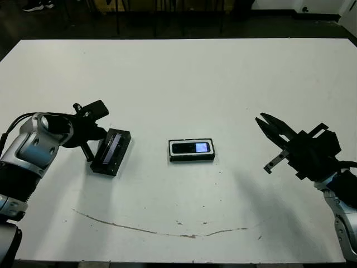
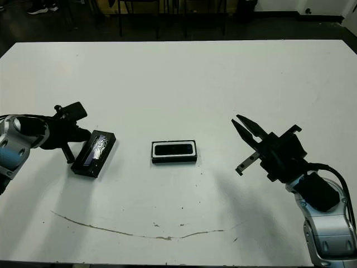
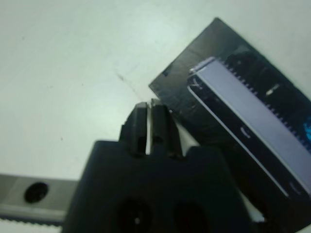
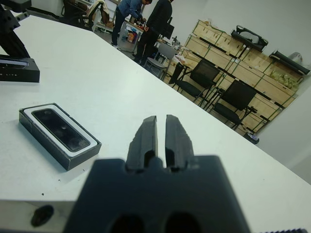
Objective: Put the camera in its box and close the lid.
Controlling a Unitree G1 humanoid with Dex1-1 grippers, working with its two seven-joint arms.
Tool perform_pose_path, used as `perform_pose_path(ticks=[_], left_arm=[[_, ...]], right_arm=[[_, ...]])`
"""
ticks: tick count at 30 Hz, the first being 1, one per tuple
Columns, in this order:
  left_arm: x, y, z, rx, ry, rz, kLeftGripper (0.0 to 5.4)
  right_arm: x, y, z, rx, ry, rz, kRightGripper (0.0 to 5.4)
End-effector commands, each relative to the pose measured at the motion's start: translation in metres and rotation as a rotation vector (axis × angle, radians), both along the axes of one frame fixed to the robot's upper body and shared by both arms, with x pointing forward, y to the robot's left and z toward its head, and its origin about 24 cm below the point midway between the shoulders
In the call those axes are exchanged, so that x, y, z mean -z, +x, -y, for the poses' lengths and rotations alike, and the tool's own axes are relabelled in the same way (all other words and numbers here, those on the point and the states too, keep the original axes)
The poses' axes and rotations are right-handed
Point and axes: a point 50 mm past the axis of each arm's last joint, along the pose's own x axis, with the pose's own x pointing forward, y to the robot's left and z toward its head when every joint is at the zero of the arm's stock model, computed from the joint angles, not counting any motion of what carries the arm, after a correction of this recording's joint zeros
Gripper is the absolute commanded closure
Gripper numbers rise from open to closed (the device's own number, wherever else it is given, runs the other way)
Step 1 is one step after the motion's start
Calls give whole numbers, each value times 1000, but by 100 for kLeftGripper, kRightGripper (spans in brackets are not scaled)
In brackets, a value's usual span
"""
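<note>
The left pincer (image 1: pixel 88 148), fingers pressed together, sits beside the lid (image 1: pixel 111 152), which lies flat on the white worktop (image 1: pixel 184 78). The right pincer (image 2: pixel 241 128), also pressed together, hovers well apart from the box (image 1: pixel 192 150), where the camera (image 1: pixel 191 148) lies inside.

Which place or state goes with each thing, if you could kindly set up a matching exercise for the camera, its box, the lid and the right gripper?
Things:
1. camera
2. box
3. lid
4. right gripper

Places or states:
A. at the robot's right, touching nothing
B. middle of the table, uncovered
C. lying inside the box
D. on the table at the robot's left

Pairs: 1-C, 2-B, 3-D, 4-A
</note>
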Motion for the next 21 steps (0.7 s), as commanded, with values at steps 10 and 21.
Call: perform_pose_path(ticks=[10,21], left_arm=[[2,-9,-22,-125,75,46,540],[-62,-40,-36,-189,17,447,540]], right_arm=[[3,-1,1,13,-10,-37,538],[4,-1,0,12,-21,-39,538]])
